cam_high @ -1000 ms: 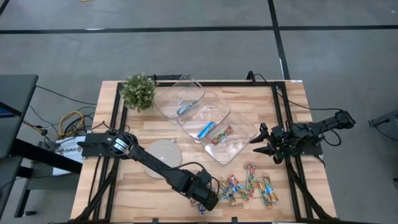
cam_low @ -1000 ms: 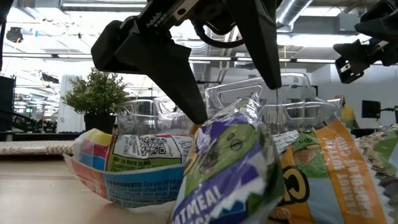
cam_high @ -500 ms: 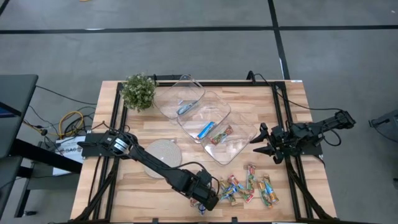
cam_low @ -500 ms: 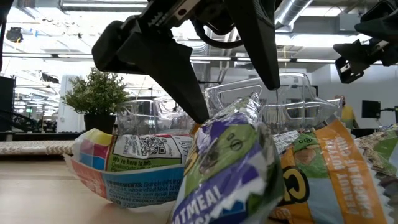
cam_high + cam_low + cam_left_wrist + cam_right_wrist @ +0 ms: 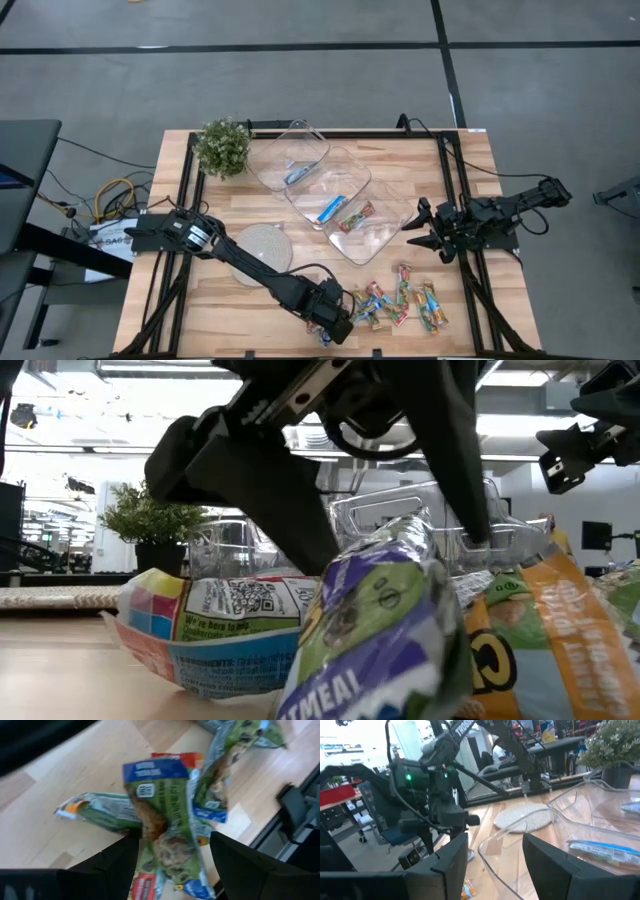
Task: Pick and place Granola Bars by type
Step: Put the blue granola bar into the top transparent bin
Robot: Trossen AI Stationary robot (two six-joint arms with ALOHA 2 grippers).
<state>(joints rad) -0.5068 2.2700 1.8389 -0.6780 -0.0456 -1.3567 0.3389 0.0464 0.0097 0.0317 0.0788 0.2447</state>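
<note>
Several multicoloured granola bars [image 5: 395,300] lie in a heap near the table's front edge. My left gripper [image 5: 335,322] is open over the heap's left end. Its two fingers stand on either side of a green-and-purple bar [image 5: 375,625], which also shows in the left wrist view [image 5: 167,840]. A blue-and-white bar with a colour-block end [image 5: 215,630] lies beside it on the wood. More bars lie in the clear trays [image 5: 330,190]. My right gripper [image 5: 418,232] waits, open and empty, at the table's right side. My left gripper comes from above, pointing down, with its open fingers [image 5: 270,500] on either side of the green-and-purple bar's raised end [image 5: 410,545]. I cannot tell whether the fingers touch it. The bar rests on the heap and the table.
Three clear trays stand in a slanting row from the far middle [image 5: 292,155] toward the right [image 5: 372,228]. A potted plant [image 5: 222,146] stands at the far left. A round grey disc [image 5: 257,246] lies under the left arm. Black frame rails run along both table sides.
My left gripper has come down a little over the heap, so its fingertips now reach lower beside the green-and-purple bar. That bar and the orange one beside it have shifted slightly.
</note>
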